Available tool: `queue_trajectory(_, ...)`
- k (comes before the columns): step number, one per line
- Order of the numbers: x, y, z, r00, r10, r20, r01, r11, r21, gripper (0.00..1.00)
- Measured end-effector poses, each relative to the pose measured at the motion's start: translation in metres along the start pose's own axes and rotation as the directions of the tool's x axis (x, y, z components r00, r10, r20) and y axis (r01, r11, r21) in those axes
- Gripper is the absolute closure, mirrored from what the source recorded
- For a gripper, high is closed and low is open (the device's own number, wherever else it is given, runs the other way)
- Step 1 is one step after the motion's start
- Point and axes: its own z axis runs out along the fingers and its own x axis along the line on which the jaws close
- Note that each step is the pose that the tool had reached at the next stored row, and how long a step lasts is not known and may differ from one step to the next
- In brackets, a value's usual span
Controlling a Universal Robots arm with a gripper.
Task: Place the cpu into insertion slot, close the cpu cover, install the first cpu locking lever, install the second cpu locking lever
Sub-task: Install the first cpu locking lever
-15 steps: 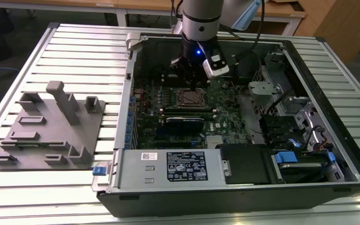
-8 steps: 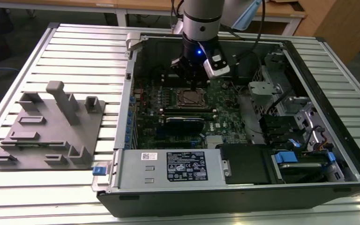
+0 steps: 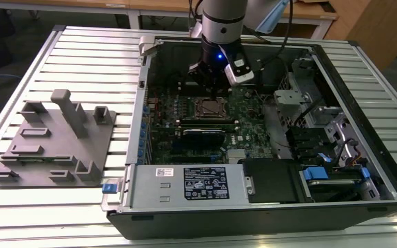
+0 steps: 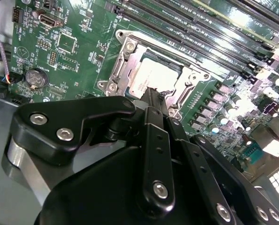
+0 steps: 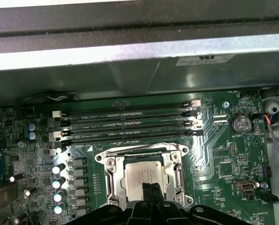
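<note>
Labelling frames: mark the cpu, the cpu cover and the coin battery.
cpu (image 5: 140,174): first wrist view, its silver top.
cpu cover (image 5: 112,176): first wrist view, frame's side bar.
coin battery (image 5: 240,124): first wrist view, its face.

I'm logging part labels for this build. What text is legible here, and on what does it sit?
No text can be quoted with confidence.
On the power supply label: print too small to read.
On the case wall sticker: blurred, unreadable.
On the green board: white lettering, too small to read.
On the cpu: faint marks, unreadable.
</note>
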Motion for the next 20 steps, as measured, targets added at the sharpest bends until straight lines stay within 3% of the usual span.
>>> queue_trajectory(20, -0.0017, 0.0002, -0.0015, 1.0000, 0.000, -0.0001, 0.000, 1.0000, 0.0000, 0.90)
